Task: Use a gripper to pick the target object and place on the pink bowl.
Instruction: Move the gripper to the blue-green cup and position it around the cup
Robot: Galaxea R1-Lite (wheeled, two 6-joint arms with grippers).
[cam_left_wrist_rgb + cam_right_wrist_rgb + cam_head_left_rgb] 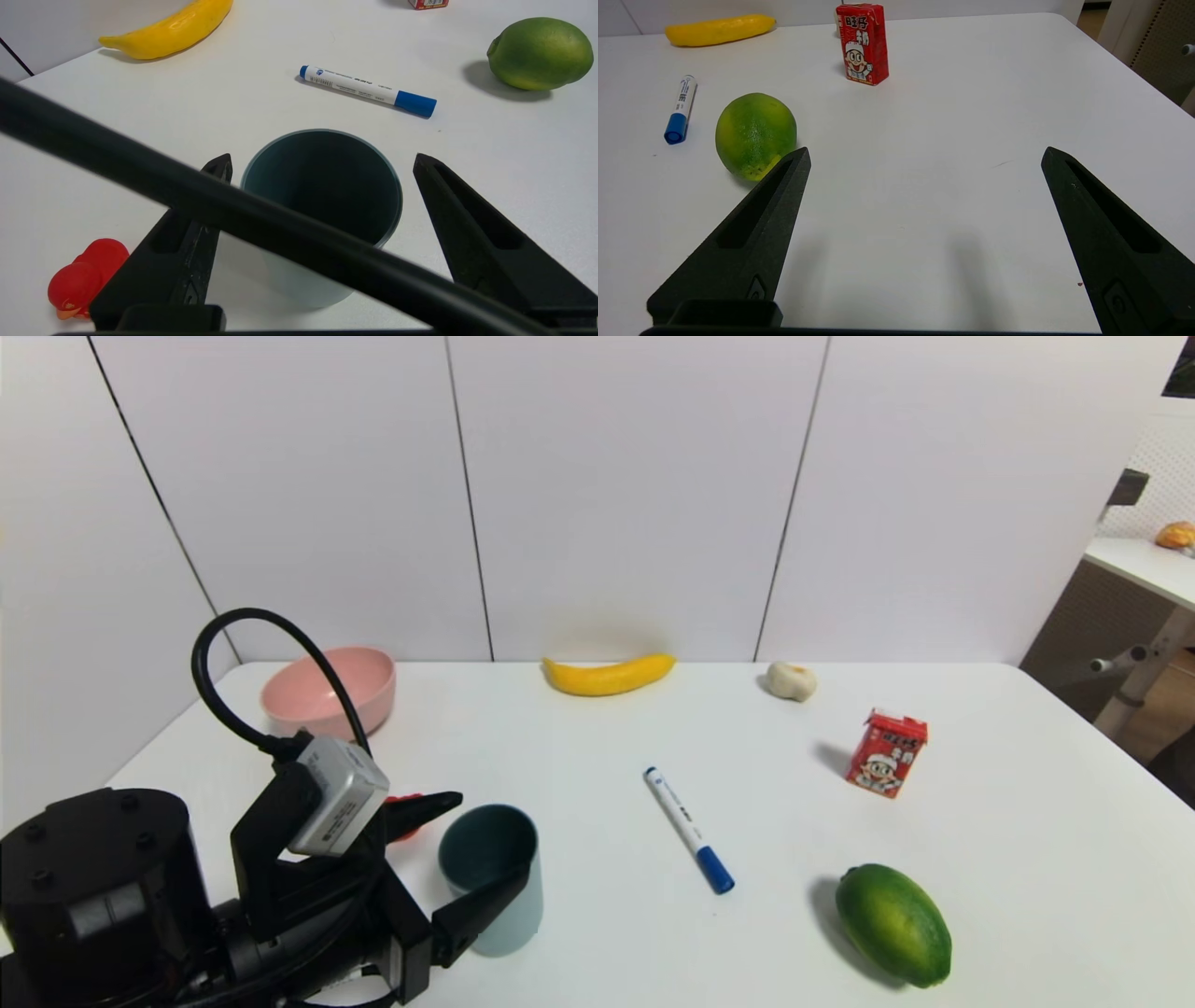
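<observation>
pretty bright, even light on the white surface [597,821], just soft shadows by the green fruit [893,925] and carton [887,753], little shine on the banana [173,30]

you've got tumbler [322,186] half hidden, cable [280,233] slants across mid-frame, left wrist view | red duck [407,817] mostly behind left gripper [471,859], head view lower left | your red carton [427,3] cut by top edge, left wrist view | marker [364,88] fine print too small
</observation>
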